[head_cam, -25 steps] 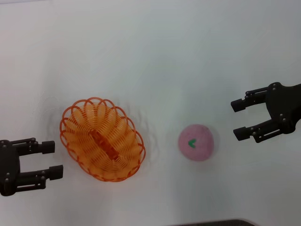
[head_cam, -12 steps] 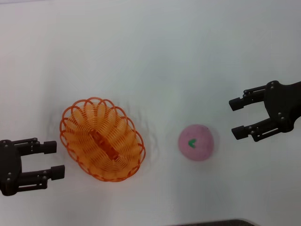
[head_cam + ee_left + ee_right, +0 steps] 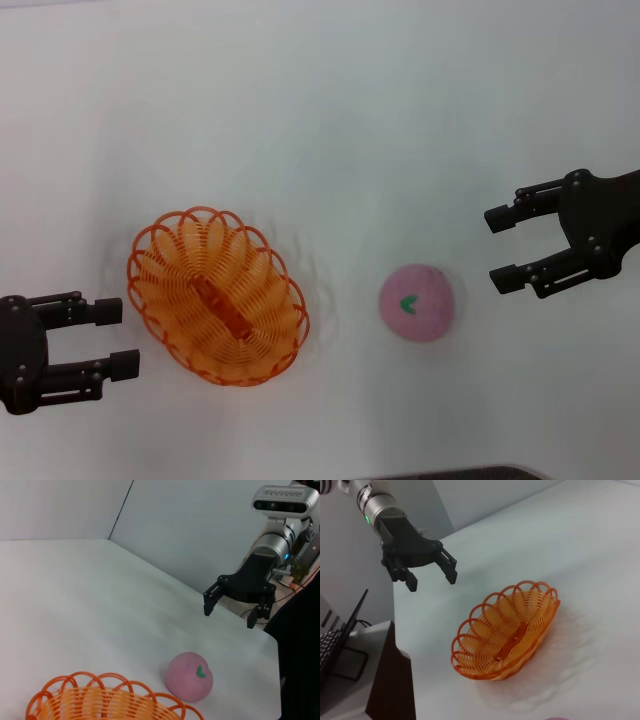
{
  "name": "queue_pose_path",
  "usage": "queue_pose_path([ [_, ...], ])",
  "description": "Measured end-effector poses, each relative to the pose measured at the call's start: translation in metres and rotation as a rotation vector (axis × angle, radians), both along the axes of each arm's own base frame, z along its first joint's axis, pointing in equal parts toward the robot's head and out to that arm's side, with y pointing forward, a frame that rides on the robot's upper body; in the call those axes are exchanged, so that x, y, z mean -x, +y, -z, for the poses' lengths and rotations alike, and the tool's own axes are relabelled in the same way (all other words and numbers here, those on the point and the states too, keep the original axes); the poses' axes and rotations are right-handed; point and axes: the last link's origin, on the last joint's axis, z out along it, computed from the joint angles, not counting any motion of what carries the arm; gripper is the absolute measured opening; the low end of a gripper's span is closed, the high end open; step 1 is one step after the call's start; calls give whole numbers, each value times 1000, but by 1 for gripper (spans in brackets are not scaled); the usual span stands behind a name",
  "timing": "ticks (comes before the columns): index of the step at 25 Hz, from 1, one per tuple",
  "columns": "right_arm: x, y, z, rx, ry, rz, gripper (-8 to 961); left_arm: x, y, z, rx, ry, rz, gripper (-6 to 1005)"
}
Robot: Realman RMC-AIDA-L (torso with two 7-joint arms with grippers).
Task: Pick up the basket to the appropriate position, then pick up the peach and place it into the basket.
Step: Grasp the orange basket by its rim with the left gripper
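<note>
The oval orange wire basket [image 3: 217,296] sits empty on the white table, left of centre; it also shows in the left wrist view [image 3: 105,701] and the right wrist view [image 3: 507,630]. The pink peach [image 3: 418,302] with a green leaf mark lies to its right, also seen in the left wrist view [image 3: 190,676]. My left gripper [image 3: 112,338] is open and empty, just left of the basket, and shows in the right wrist view [image 3: 431,577]. My right gripper [image 3: 502,248] is open and empty, right of the peach and a little farther back, and shows in the left wrist view [image 3: 231,614].
The white table [image 3: 330,130] stretches bare behind both objects. Its edge shows near my right arm in the left wrist view [image 3: 270,635]. A laptop [image 3: 337,640] on a stand lies beyond the table edge in the right wrist view.
My right gripper has drifted slightly left and farther back. My left gripper has barely shifted. Basket and peach have not moved.
</note>
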Motion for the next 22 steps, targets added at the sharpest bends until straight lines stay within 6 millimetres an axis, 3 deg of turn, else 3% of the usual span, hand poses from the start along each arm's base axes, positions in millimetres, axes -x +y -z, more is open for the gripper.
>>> queue_pose_path([
  [14, 2, 2, 1, 0, 1, -6, 854, -3, 4, -6, 2, -5, -17, 732],
  [22, 3, 3, 2, -1, 1, -16, 854, -27, 32, -28, 19, 59, -54, 732],
])
